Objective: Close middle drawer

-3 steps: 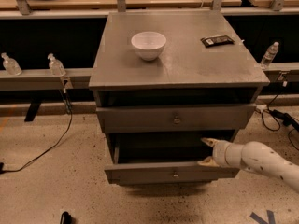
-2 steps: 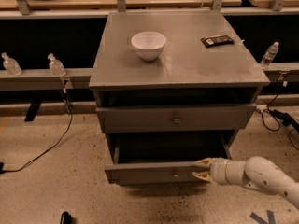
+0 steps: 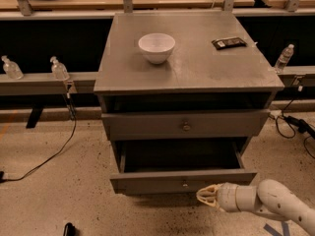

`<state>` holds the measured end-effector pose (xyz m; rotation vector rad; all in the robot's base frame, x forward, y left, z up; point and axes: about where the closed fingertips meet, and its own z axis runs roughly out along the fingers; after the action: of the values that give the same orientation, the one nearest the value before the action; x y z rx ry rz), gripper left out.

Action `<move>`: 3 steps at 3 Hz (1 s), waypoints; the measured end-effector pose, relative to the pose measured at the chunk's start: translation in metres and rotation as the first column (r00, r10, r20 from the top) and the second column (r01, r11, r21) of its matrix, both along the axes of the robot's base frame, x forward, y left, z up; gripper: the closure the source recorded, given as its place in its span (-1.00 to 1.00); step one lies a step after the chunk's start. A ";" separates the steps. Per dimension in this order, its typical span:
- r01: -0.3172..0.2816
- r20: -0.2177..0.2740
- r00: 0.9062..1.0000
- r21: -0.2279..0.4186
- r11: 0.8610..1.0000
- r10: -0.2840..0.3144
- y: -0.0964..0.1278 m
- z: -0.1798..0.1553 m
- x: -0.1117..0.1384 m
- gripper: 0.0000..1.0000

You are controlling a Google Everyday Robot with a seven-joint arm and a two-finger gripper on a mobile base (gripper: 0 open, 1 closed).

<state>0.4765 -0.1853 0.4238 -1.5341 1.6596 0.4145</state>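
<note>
The grey cabinet [image 3: 189, 68] stands in the middle of the camera view. The middle drawer [image 3: 147, 182] is pulled well out, its dark inside showing, with a small round knob [image 3: 185, 184] at the centre of its front. My gripper [image 3: 208, 196] is low at the front, just below and to the right of that knob, at the lower edge of the drawer front. My white arm [image 3: 275, 205] reaches in from the lower right. The drawer above [image 3: 142, 126] stands out a little. Any lower drawer is hidden.
A white bowl [image 3: 156, 47] and a dark flat packet [image 3: 228, 43] lie on the cabinet top. Clear bottles [image 3: 59, 69] stand on a rail behind, left and right [image 3: 284, 57]. Cables [image 3: 54, 154] run over the speckled floor on both sides.
My gripper has come out from the right end of the open drawer, dropped and moved left to the front face near the knob. The drawer is open about as far as before.
</note>
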 end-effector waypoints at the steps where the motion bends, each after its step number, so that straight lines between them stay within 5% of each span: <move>1: 0.027 -0.037 0.999 -0.013 1.000 -0.027 -0.004 -0.031 -0.006 1.00; 3: 0.151 0.038 0.988 -0.064 0.986 -0.149 -0.029 -0.072 0.036 1.00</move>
<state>0.5126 -0.2144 0.3515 -1.4447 1.7648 0.2544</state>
